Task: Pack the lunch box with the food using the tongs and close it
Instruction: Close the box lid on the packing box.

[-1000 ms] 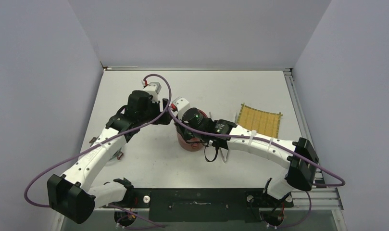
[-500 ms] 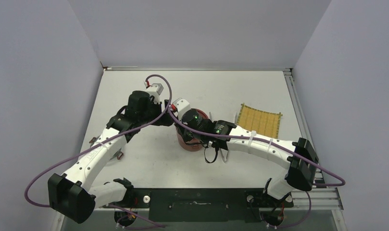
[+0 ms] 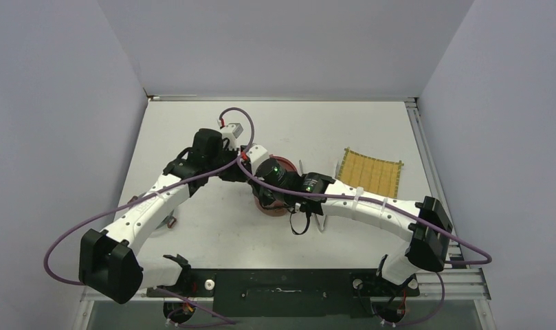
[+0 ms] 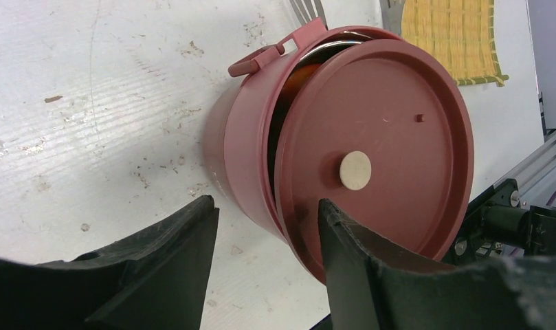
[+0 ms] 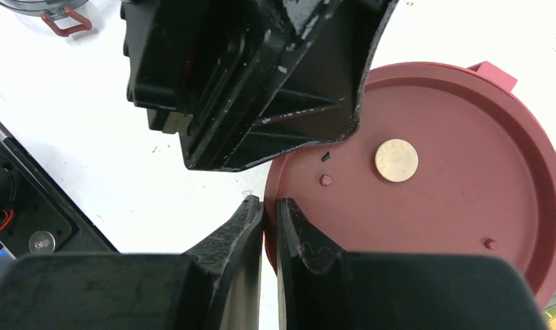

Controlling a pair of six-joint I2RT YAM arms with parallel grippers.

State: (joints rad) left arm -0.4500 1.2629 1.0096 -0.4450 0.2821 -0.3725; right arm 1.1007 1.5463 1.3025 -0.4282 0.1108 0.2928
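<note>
Left gripper (image 4: 264,206) has swung in toward the lunch box (image 4: 244,158) over the last second, and its jaws have narrowed. They are still apart. One finger stands outside the bowl's wall and the other hangs over the near rim of the lid (image 4: 381,124), neither plainly touching. Right gripper (image 5: 269,203) has hardly shifted. Its fingers are pinched together on the lid's thin edge, just beside the left gripper's fingers.

The lid lies askew and tilted on the lunch box, not seated. A dark gap runs along one side, showing the steel rim and something orange inside, probably the food (image 4: 301,74). Packing looks finished and closing is under way. The left gripper seems to be coming in to steady the bowl or help square the lid.

Both grippers crowd the same side of the lunch box, so any sideways nudge risks finger against finger, or tipping the lid off. A lug (image 4: 261,58) juts from the bowl's wall on the side away from the fingers.

The lunch box sits mid-table (image 3: 316,130), well apart from every edge. Bare surface lies behind it and on its left. The yellow mat (image 3: 372,172) lies to its right, well apart. Silver prongs (image 4: 306,8) show just beyond the lunch box toward the mat. Whether they belong to the tongs I cannot tell.
</note>
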